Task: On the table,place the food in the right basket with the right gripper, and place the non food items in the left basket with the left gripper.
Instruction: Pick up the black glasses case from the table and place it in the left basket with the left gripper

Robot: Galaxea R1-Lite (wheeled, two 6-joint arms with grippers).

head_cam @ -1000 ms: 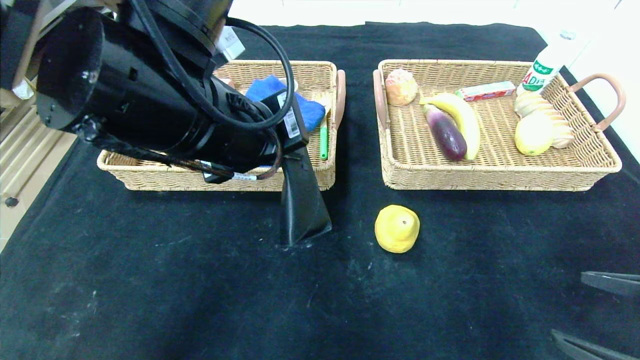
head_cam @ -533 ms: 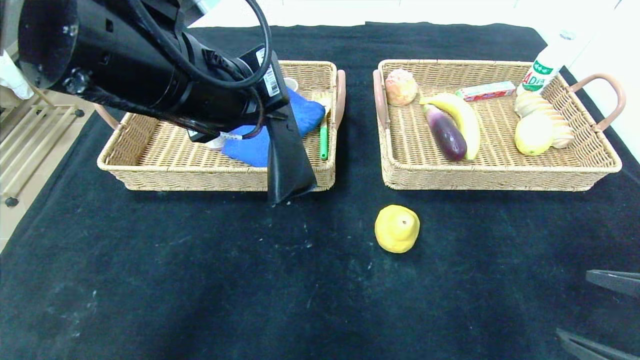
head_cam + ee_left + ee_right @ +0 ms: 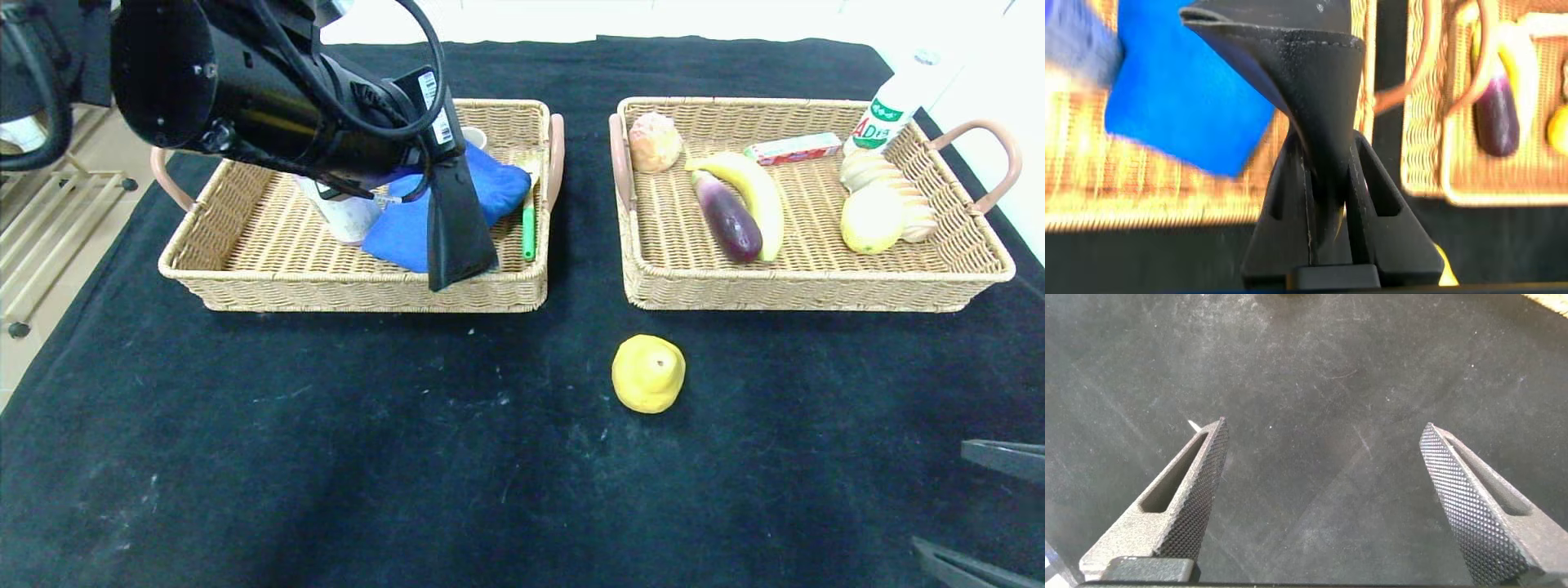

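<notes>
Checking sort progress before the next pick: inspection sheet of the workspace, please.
Surface: black cloth table, scuffed with pale marks.
Job's things: yellow fruit alone on the cloth, in front of the right basket. Right basket holds banana, eggplant, a round yellow fruit, a pale bun-like item, a small box and a bottle at its far corner. Left basket holds blue cloth, white cup, green-handled tool.
Clutter: nothing seen.
Grippers: left gripper shut on a black pouch-like item, above the left basket's front edge. Right gripper open, empty, low over bare cloth at the near right.
Cables: black cable looped on the left arm.
Surroundings: slatted rack beside the table.
</notes>
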